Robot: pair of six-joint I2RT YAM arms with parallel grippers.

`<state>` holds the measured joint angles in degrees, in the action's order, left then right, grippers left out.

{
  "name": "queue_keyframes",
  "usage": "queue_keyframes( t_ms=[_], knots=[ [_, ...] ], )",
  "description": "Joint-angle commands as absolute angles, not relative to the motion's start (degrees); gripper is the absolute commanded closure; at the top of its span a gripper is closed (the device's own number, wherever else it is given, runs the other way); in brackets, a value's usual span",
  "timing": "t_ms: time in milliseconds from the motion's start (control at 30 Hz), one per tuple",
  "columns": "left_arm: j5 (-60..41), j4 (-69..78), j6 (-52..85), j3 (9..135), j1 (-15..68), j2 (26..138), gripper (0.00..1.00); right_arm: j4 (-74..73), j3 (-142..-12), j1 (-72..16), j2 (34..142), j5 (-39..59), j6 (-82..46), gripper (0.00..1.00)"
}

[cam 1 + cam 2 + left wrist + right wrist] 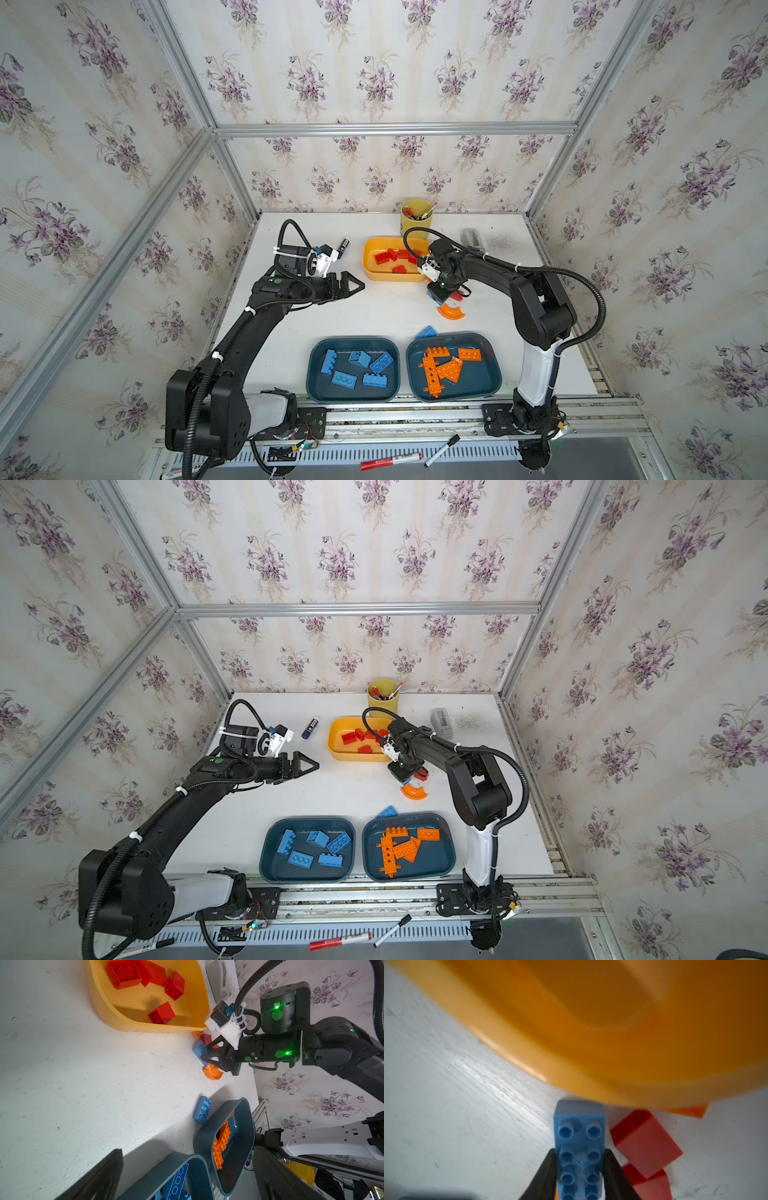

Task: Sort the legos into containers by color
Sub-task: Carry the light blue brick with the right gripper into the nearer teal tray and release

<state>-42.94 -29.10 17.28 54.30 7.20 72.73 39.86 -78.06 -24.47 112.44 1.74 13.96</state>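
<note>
Right gripper (579,1154): closed on a blue brick, one black jaw pressed against each long side
Blue brick (579,1136): between the right gripper's jaws, studs facing the wrist camera, free end sticking out past the fingertips; it sits low at the bench (374,316), and I cannot tell whether it is lifted clear
Left gripper (356,286): open, jaws spread wide with nothing between them, held over bare bench well apart from the right gripper
Yellow-orange tub (374,272): just beyond the right gripper's tips, its wall almost at the free end of the held brick; red bricks (392,255) lie inside it
Loose red bricks (645,1140): two on the bench just beside the right gripper, close to the held brick
Small orange piece (691,1111): past the loose red bricks from the right gripper, mostly hidden under the tub wall
Curved orange piece (451,311): on the bench just beside the right gripper, on the side away from the yellow-orange tub
Second blue brick (427,332): on the bench beyond the curved piece from the right gripper, at the outer rim of a teal tub
Teal tub with orange bricks (478,380): well apart from both grippers; holds the orange legos (444,368), the long strip among them
Teal tub with blue bricks (357,392): beside the other teal tub, well apart from both grippers; five blue legos (359,358) inside
</note>
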Motion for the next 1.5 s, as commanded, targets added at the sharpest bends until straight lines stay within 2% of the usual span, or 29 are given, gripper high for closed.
queue_keyframes(
  t_ms=[0,133,300,433,600,967,1267,1367,1467],
  knots=[
    [-43.6,-28.83,17.04,54.23,7.21,72.68,0.01,40.89,-79.15,-24.64,112.94,3.53,14.24,0.67],
    [-43.54,-28.83,16.97,54.14,7.21,72.85,0.01,41.87,-80.41,-25.39,113.2,3.2,14.67,0.67],
    [-43.64,-28.85,16.92,54.14,7.21,72.8,0.01,42.9,-82.16,-26.02,113.39,3.86,14.44,0.72],
    [-43.59,-28.86,16.64,54.05,7.21,72.69,0.01,43.45,-83.24,-26.02,109.08,6.62,14.04,0.73],
    [-43.2,-29.16,16.17,54.23,7.06,73.13,0.01,44.85,-84.62,-27.69,102.72,14.93,14.41,0.73],
    [-38.55,-30.23,18.21,52.92,3.75,72.43,0.01,42.43,-81.21,-47.5,97.09,22.28,12.83,0.73],
    [-37.98,-30.5,18.16,52.04,3.25,72.33,0.01,36.9,-80.48,-61.18,103.48,23.81,9.42,0.72],
    [-38.32,-30.5,18.0,51.87,3.3,72.24,0.01,36.78,-81.63,-62.8,105.68,22.31,9.23,0.66],
    [-39.18,-30.54,17.87,51.9,3.32,72.25,0.01,36.69,-82.17,-62.97,106.23,20.89,9.49,0.49]
  ],
)
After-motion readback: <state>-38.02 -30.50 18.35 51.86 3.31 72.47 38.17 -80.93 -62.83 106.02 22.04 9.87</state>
